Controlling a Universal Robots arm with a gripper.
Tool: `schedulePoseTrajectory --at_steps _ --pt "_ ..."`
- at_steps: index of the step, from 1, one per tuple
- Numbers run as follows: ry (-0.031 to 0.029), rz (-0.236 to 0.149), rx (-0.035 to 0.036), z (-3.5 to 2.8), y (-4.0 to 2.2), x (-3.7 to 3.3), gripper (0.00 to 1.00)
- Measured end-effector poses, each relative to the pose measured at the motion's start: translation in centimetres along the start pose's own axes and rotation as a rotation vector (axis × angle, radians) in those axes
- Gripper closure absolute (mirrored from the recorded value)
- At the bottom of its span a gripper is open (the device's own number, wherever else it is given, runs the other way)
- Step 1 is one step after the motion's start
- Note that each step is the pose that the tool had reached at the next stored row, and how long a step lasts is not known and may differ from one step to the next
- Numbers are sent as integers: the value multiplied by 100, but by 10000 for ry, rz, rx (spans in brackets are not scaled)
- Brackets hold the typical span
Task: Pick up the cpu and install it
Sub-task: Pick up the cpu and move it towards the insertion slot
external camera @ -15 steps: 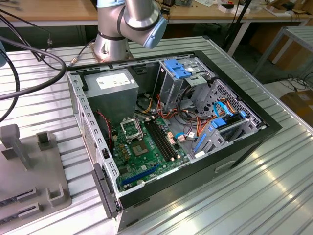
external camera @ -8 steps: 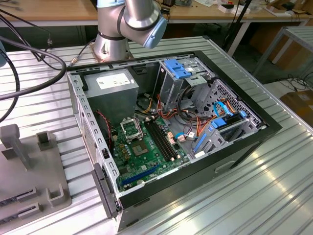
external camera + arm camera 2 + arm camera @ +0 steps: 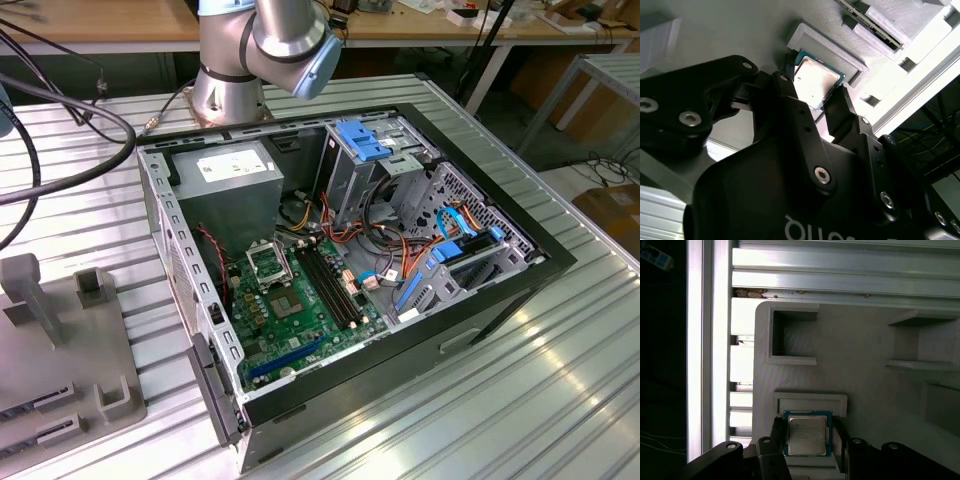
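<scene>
Setting: robotics lab or electronics workshop. Evidence, exterior view: ribbed aluminium table (image 3: 560,400); opened desktop computer case (image 3: 380,375) at centre, motherboard (image 3: 300,330) exposed; robot arm base (image 3: 228,95) at 11 o'clock; grey fixture (image 3: 60,350) at 8 o'clock; wooden workbenches (image 3: 100,20) at 12 o'clock; loose cables (image 3: 60,92) at 10 o'clock.

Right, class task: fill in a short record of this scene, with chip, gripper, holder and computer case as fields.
chip: held between the gripper's fingers at the holder, metal top showing
gripper: right at the chip, in both wrist views
holder: grey, with several recesses
computer case: open on the ribbed table, green board exposed
</scene>
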State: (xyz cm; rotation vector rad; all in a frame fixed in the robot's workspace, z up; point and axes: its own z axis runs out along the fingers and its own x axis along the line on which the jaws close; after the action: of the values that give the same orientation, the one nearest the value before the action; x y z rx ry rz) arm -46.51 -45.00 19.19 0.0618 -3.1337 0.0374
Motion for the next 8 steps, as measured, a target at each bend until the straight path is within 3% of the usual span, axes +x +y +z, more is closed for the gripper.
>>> schedulePoseTrajectory --at_steps 1,5,8 --pt "0 0 0 0 0 0 53" --pt "-2 0 7 -1 0 0 53" --pt "1 0 12 -40 -1 0 53"
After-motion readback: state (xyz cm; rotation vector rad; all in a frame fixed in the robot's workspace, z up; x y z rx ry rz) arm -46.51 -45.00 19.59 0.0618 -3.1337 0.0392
